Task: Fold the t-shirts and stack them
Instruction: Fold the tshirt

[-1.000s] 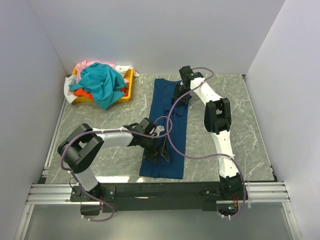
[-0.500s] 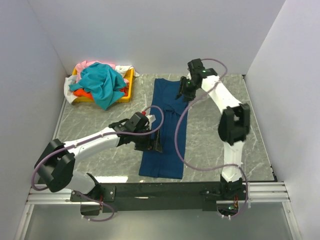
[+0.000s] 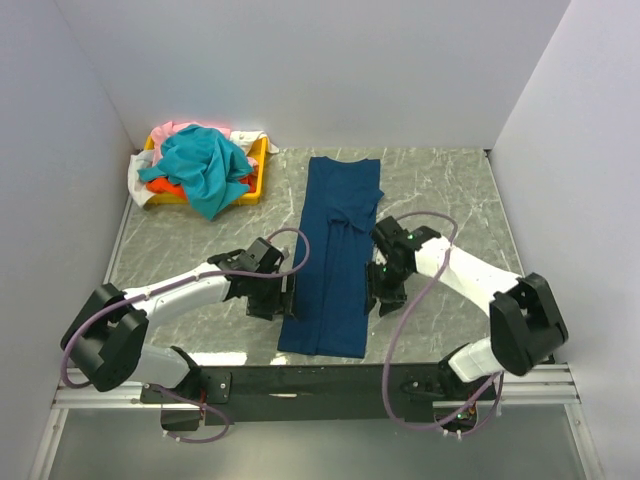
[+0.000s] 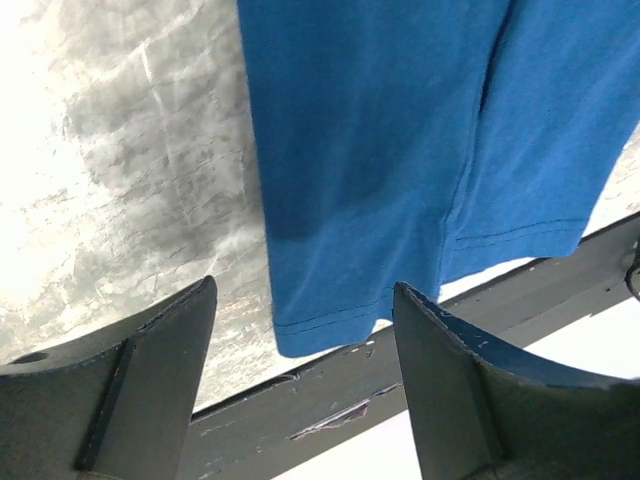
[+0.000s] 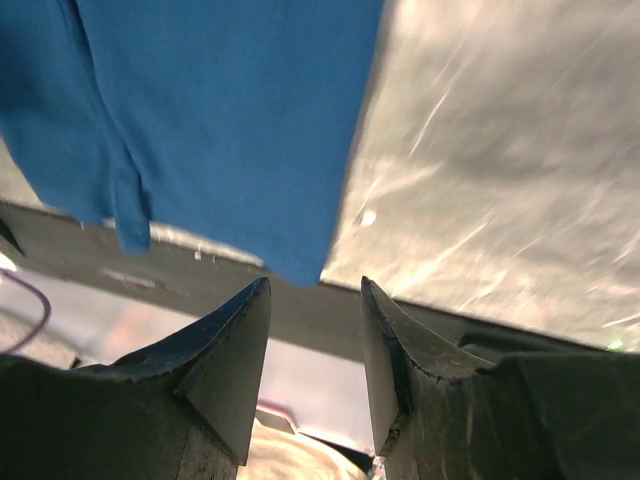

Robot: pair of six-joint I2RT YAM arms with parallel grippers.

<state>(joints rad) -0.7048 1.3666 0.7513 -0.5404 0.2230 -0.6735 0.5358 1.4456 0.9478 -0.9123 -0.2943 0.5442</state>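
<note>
Both arms have shifted in the last second: the left gripper (image 3: 283, 297) slid off the navy t-shirt (image 3: 335, 270) to sit just beside its left edge, and the right gripper (image 3: 381, 296) swung all the way back from the far collar end to the near right edge. Starting closest, the left arm runs low from its base at the near left, folded back at the elbow and then stretched out along the table (image 3: 440, 190) toward the middle, wrist pointing at the shirt. The right arm is bent tight too, its elbow sticking out at the near right and its forearm reaching back in toward the shirt's right side. In the left wrist view the left gripper (image 4: 302, 290) has its jaws spread wide with nothing in them, hanging over the shirt's (image 4: 380, 150) near hem corner. In the right wrist view the right gripper (image 5: 315, 285) is partly spread and not pinching anything either, with the other hem corner (image 5: 220, 100) right ahead of the tips. The navy shirt itself lies flat as a long narrow strip down the middle of the table, hem by the near edge and collar end far. Way back in the far left corner there's a yellow tray (image 3: 262, 160) piled with crumpled shirts: teal (image 3: 205, 165) on top, orange (image 3: 165, 186), white (image 3: 138, 175) and pink (image 3: 180, 128) poking out.
</note>
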